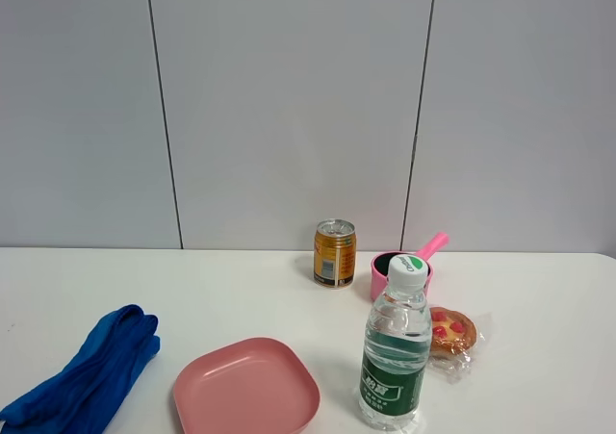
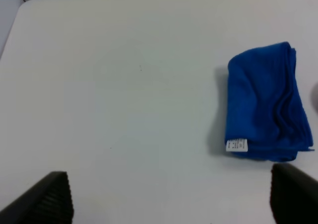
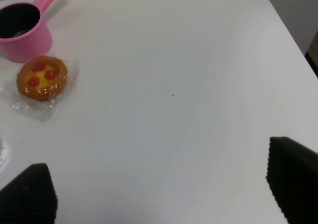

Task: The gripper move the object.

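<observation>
white table (image 1: 539, 290) inspected from the high camera. neither arm appears in that view. the task names no particular object, so all items are recorded.

near the front edge stands a clear water bottle (image 1: 396, 353), upright, white cap on, green label. just beside it on the left lies a pink square plate (image 1: 245, 387). further left, a folded blue cloth (image 1: 89, 370) lies at the table's front left corner. behind the bottle sits a pink pot (image 1: 398, 274) with its handle angled up and to the right; a gold can (image 1: 334, 253) stands upright just left of the pot, apart from it. a wrapped tart (image 1: 451, 331) with red spots lies between pot and bottle, to the bottle's right.

left gripper (image 2: 171, 194): both fingers spread wide, nothing between them, above bare table; the blue cloth (image 2: 267, 102), white tag showing, lies ahead of it.

right gripper (image 3: 161, 189): fingers likewise spread wide, empty; the tart (image 3: 42, 78) and pot (image 3: 25, 28) lie ahead, well apart from it.
</observation>
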You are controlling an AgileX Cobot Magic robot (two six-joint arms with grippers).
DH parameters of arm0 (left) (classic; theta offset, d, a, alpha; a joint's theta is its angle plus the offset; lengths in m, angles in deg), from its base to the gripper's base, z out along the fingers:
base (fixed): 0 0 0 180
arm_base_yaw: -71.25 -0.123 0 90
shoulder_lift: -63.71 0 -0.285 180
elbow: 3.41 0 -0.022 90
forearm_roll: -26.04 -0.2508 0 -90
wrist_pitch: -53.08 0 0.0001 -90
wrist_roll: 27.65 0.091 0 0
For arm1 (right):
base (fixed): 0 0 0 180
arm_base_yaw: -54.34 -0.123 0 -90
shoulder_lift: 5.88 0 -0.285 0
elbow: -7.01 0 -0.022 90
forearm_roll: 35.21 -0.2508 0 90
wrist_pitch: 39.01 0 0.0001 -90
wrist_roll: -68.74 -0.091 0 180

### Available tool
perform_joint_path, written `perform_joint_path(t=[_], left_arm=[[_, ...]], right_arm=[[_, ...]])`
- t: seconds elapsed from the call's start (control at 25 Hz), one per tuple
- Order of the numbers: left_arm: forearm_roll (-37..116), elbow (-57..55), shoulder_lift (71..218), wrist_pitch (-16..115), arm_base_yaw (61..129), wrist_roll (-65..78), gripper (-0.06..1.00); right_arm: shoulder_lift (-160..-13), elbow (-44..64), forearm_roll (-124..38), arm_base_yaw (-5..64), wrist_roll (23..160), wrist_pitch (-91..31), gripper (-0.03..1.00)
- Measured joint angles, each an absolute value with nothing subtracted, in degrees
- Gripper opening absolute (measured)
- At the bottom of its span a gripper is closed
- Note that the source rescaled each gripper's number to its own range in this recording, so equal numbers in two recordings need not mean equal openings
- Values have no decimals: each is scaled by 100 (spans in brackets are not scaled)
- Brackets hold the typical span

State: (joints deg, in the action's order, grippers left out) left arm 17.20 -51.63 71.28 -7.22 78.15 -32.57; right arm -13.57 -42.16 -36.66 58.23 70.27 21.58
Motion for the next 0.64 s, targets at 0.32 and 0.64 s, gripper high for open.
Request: perform_joint_path(t=[0.32,0.64], left_arm=[[1726,-5163,7128,-722,7815,-3263,84],[1726,-5163,7128,-722,7815,-3270,84]], right_arm=[[-1357,-4216,-3666,5823,7027,2158,100],[-1357,-4216,-3666,5823,7027,2158,100]])
